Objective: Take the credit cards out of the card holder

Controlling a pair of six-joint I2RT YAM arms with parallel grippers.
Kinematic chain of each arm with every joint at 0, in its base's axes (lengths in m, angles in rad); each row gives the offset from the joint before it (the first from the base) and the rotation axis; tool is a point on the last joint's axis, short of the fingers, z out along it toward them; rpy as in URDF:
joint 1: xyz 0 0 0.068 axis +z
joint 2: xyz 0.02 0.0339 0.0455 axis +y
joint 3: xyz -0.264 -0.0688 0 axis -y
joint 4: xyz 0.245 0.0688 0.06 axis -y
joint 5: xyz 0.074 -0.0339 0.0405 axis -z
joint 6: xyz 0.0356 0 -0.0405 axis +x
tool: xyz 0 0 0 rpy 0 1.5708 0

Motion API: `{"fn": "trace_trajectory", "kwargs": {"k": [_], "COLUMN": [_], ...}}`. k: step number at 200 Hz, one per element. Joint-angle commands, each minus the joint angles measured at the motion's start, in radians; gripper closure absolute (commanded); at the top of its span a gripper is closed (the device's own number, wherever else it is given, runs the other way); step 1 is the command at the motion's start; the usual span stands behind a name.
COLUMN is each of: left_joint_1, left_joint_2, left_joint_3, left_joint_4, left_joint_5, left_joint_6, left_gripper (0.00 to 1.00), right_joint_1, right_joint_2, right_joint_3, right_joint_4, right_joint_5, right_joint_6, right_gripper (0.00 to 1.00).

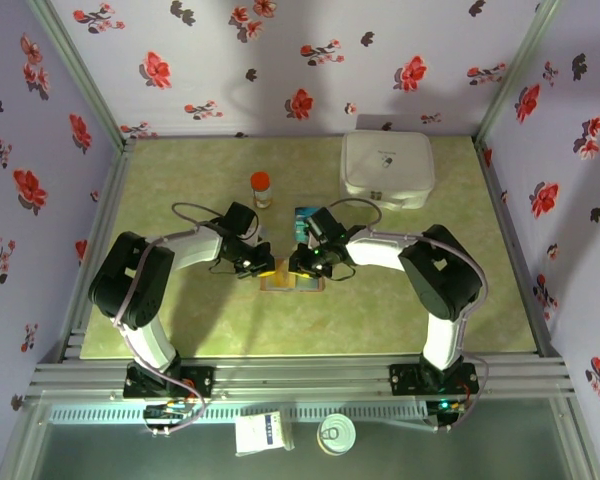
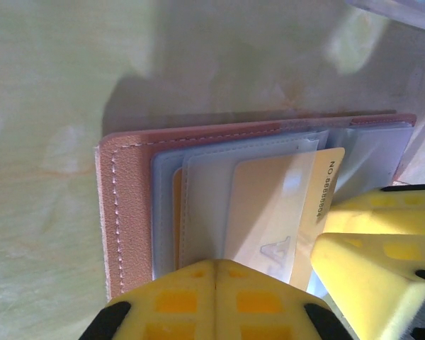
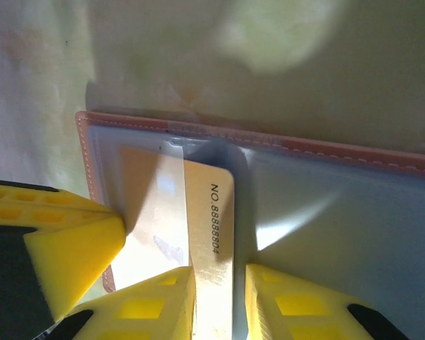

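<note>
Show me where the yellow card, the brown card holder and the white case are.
yellow card (image 3: 214,219): right wrist view, on its printed number strip.
card holder (image 2: 127,212): left wrist view, on its stitched brown edge.
white case (image 1: 387,170): top external view, middle of its lid.

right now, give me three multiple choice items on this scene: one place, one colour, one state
1. Where on the table is the loose teal card?
A at its near edge
B beyond the card holder, farther from the arms
C in its far left corner

2. What colour is the pocketed card?
A orange-yellow
B green
C black

3. How does the card holder lie?
A folded shut
B open, pockets up
C standing on edge

Answers:
1 B: the top view shows it past the holder, toward the white case.
2 A: both wrist views show it orange-yellow.
3 B: its grey-blue pockets face up, framed by the stitched brown edge.
</note>
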Motion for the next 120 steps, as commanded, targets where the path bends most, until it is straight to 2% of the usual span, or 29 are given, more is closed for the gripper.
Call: {"fn": "trace_trajectory", "kwargs": {"k": [1,66,120], "left_joint_1": [-0.003,-0.003,-0.003], "left_joint_2": [0.019,0.019,0.015], "left_joint_3": [-0.027,-0.024,-0.023], "left_joint_4": [-0.015,-0.019,-0.027], "left_joint_5": [-0.022,-0.019,-0.02], "left_joint_6": [0.007,0.005,0.006], "left_gripper": [0.99,1.0,1.0], "right_joint_1": [-0.004,-0.01,-0.015], "right_joint_2": [0.021,-0.038,-0.043], "right_joint_3": [-0.022,-0.067,-0.074], "right_joint_4": [0.059,0.182,0.196], "right_joint_5": [-0.034,-0.067,-0.071], "right_joint_6": [0.032,0.089,0.097], "right_gripper": [0.74,0.8,0.86]}}
